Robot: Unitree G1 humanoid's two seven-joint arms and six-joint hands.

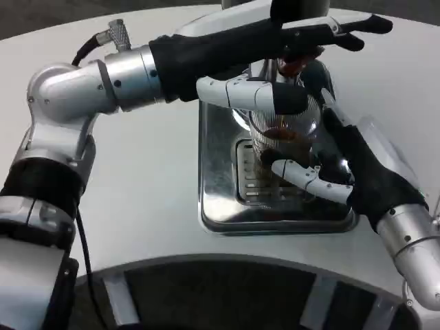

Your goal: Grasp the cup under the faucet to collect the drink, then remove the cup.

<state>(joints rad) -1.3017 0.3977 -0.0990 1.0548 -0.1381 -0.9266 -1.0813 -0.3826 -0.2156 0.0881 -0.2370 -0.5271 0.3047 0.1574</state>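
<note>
1. Between the right hand (347,172)'s fingers (302,175), the clear cup (282,137) of brown drink is held gripped above the metal drip tray (220,172).
2. Above it, the left hand (275,41)'s fingers reach flat over the tap handle (292,65); whether they grip it I cannot tell.

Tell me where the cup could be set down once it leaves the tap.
Bare table lies left of the tray, between it and the left forearm. A narrower strip runs in front of the tray, toward the table's near edge. The tray itself is crowded: the right hand wraps the cup, and the left hand reaches across above it.
</note>
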